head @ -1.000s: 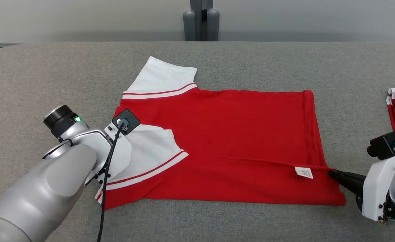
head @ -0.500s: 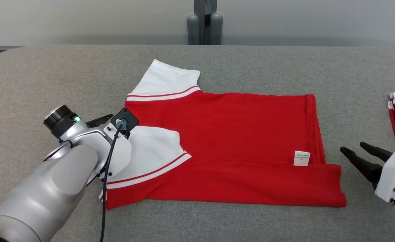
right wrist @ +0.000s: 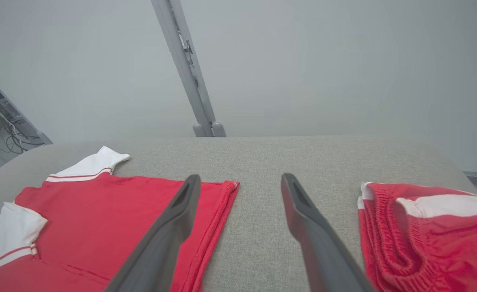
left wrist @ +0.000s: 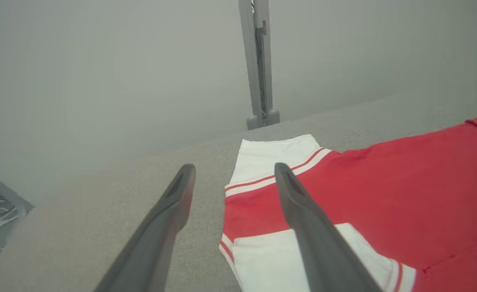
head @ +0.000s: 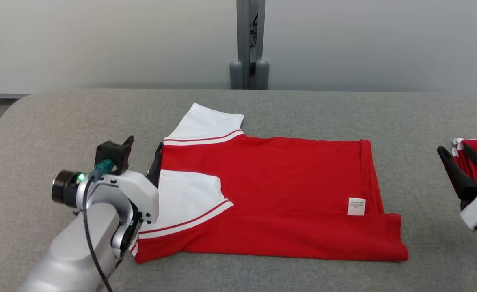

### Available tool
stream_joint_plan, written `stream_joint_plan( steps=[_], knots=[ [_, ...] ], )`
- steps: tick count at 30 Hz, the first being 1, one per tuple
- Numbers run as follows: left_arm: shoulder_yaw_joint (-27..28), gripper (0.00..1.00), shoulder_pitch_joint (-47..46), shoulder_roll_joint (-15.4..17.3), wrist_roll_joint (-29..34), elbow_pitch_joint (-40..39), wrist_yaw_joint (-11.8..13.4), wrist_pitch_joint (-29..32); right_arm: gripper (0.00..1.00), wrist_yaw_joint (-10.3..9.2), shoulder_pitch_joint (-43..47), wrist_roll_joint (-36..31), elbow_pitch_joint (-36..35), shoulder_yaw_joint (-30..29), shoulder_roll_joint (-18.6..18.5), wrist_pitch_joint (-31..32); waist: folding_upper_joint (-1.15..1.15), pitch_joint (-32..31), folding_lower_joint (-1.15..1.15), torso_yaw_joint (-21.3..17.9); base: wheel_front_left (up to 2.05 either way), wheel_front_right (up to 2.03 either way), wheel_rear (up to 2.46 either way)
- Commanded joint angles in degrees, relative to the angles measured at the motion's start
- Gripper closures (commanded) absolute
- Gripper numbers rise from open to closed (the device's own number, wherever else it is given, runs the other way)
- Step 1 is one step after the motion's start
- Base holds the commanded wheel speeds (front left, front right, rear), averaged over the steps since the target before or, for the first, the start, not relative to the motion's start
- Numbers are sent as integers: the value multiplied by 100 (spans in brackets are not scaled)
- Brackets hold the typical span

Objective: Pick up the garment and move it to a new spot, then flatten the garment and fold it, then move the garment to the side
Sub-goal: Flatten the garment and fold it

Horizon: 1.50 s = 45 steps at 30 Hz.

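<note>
Head view: grey counter (head: 303,113), pale wall (head: 100,40), post (head: 249,44). Let go of shirt (head: 283,182) since earlier; left gripper (head: 145,142), right gripper (head: 453,148) spread wide, empty.

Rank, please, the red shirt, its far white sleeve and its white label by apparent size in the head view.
1. red shirt
2. far white sleeve
3. white label
No close calls.

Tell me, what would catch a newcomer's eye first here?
A red shirt with white sleeves lies part-folded in the middle of the grey table. The left gripper stands open at its sleeve end, and the right gripper stands open past its hem. At the table's right edge sits a pile of red-and-white clothing.
</note>
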Motion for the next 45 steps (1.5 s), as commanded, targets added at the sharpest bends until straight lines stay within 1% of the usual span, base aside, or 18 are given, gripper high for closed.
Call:
stream_joint_plan(
  steps=[1,5,9,10,12,14,16,20,21,24,30,32,34,36,37,44,45],
  knots=[
    [266,0,301,-38,-277,-179,82,-106,0,1,413,-247,28,-485,164,-20,0,-161,0,-28,0,0,0],
    [981,0,1066,-11,-720,-809,258,-230,0,1,1341,-1067,-123,-1710,716,-18,0,-337,0,-30,0,0,0],
    [1806,0,1924,-64,-582,-1638,490,-226,0,1,2154,-1631,-281,-2569,1206,-20,0,-446,0,5,0,0,0],
    [1965,0,2154,-105,-537,-1785,515,-227,0,1,2333,-1744,-302,-2708,1342,-19,0,-474,0,8,0,0,0],
    [2258,0,2556,-236,-496,-1992,471,-228,0,1,2614,-1911,-318,-3006,1565,-19,0,-515,0,9,0,0,0],
    [2368,0,2914,-332,-554,-2033,254,-230,0,1,2872,-1999,-321,-3183,1787,-17,0,-548,0,7,0,0,0],
    [2669,0,3120,-408,-581,-2060,182,-230,0,1,3044,-2065,-329,-3296,1951,-17,0,-570,0,11,0,0,0],
    [2994,0,3490,-673,-530,-1869,93,-230,0,1,3251,-2095,-251,-3410,2182,-18,0,-578,0,-2,0,0,0],
    [3013,0,3521,-724,-589,-1756,45,-230,0,1,3272,-2081,-218,-3420,2219,-18,0,-575,0,-10,0,0,0],
    [2908,0,3564,-813,-700,-1393,-88,19,0,1,3275,-2010,-100,-3333,2303,-18,0,-560,0,-22,0,0,0],
    [2992,0,3311,-917,-709,-782,312,104,0,1,3110,-1749,81,-2978,2300,-16,0,-472,0,-16,0,0,0],
    [3012,0,3277,-960,-768,-608,364,146,0,1,3061,-1669,165,-2875,2297,-4,0,-434,0,-19,0,0,0],
    [3031,0,3229,-1018,-853,-486,291,199,0,1,2995,-1558,284,-2803,2303,6,0,-398,0,-20,0,0,0],
    [3080,0,3136,-1088,-978,-419,158,189,0,1,2930,-1459,383,-2729,2311,26,0,-357,0,-19,0,0,0],
    [3080,0,3136,-1088,-978,-419,158,189,0,1,2930,-1459,383,-2729,2311,26,0,-357,0,-19,0,0,0],
    [3076,0,2947,-1281,-1332,-144,-266,376,0,1,2718,-957,592,-2473,2341,259,0,-169,0,-5,0,0,0],
    [3061,0,2884,-1326,-1381,-85,-322,362,0,1,2677,-797,612,-2395,2328,299,0,-102,0,16,0,0,0]
  ],
)
